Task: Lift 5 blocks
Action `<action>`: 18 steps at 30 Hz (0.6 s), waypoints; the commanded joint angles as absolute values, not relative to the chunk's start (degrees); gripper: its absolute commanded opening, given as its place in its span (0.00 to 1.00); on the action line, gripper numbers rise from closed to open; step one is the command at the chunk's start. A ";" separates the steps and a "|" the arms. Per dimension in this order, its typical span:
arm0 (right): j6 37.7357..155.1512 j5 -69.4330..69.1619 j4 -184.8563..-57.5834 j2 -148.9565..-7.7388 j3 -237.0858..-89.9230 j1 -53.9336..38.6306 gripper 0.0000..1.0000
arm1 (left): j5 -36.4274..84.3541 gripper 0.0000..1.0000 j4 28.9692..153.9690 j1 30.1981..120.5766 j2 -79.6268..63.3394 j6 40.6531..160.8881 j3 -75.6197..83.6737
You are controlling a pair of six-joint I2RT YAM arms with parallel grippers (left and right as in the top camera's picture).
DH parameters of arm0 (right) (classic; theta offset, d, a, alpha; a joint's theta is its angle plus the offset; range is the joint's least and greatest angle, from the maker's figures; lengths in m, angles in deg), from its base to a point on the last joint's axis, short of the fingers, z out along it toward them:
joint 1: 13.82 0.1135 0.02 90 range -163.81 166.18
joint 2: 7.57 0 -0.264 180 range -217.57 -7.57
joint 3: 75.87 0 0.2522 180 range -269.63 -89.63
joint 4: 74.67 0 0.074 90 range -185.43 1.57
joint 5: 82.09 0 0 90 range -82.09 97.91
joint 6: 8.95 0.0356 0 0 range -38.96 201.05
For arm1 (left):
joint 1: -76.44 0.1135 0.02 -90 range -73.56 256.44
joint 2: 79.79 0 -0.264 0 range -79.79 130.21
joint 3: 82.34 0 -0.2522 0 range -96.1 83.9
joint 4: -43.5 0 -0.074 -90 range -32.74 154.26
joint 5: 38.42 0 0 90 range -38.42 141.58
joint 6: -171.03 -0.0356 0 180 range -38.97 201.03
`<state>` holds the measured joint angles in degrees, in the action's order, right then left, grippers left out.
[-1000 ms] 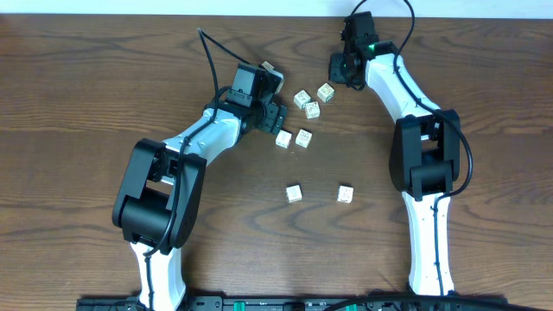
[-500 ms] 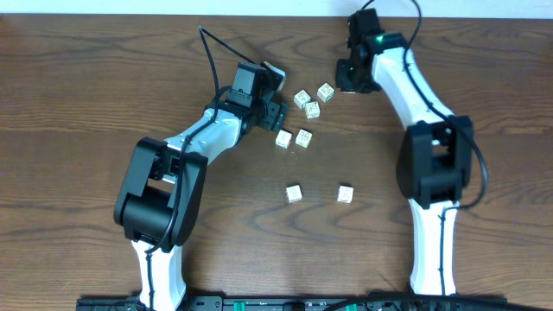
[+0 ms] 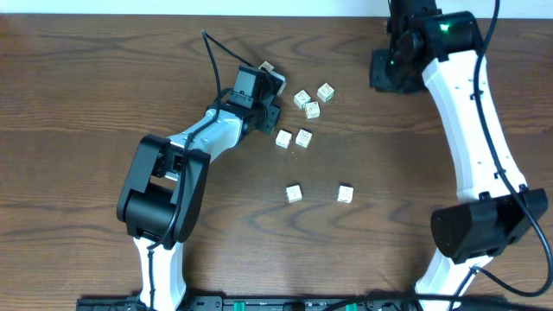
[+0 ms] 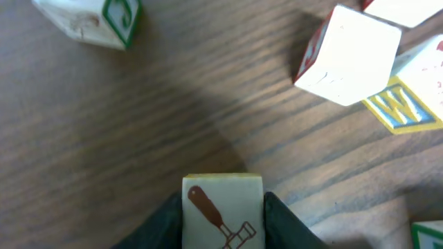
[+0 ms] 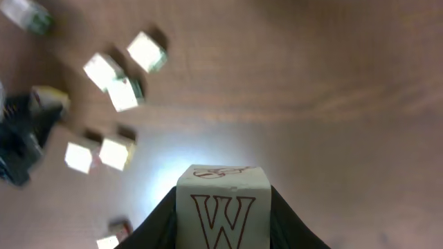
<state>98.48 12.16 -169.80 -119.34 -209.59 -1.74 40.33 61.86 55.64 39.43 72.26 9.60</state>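
Observation:
My left gripper (image 4: 223,232) is shut on a cream block (image 4: 223,211) with a brown hammer mark, low over the wood; overhead this block (image 3: 268,67) is hidden by the left gripper (image 3: 266,78). High above the table, my right gripper (image 5: 223,228) is shut on a block (image 5: 223,207) printed with a red W. Overhead, the right gripper (image 3: 387,69) is at the back right and hides its block. Loose blocks lie in a cluster (image 3: 301,98), (image 3: 326,92), (image 3: 312,110), as a pair (image 3: 283,138), (image 3: 303,136), and two nearer ones (image 3: 294,193), (image 3: 346,193).
In the left wrist view, a green-marked block (image 4: 90,21) lies far left, and a white block (image 4: 346,48) beside a blue-and-yellow W block (image 4: 408,104) lies right. The right wrist view shows my left gripper (image 5: 24,135) at the left edge. Both white arms (image 3: 471,130) flank the blocks.
My left gripper has closed on the hammer block. The right arm has swung right and risen away from the cluster, carrying its W block.

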 commanded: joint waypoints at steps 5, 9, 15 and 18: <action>99.50 14.08 -176.09 -115.27 -207.49 -1.78 0.01 | 40.03 0.25 69.45 55.46 34.42 76.06 8.57; 99.85 14.48 -173.49 -110.53 -199.34 -1.76 0.01 | 40.05 0.21 73.86 55.44 27.49 78.40 9.27; 100.03 14.69 -157.97 -98.71 -174.84 -1.72 0.01 | 40.36 0.19 75.00 55.44 15.56 78.75 14.43; 99.83 14.69 -150.80 -93.18 -162.51 -1.78 0.01 | 42.28 0.19 75.52 55.44 10.62 78.68 17.56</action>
<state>99.07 14.02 -153.43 -96.96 -170.60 -1.72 40.60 74.72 55.57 13.33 78.03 14.43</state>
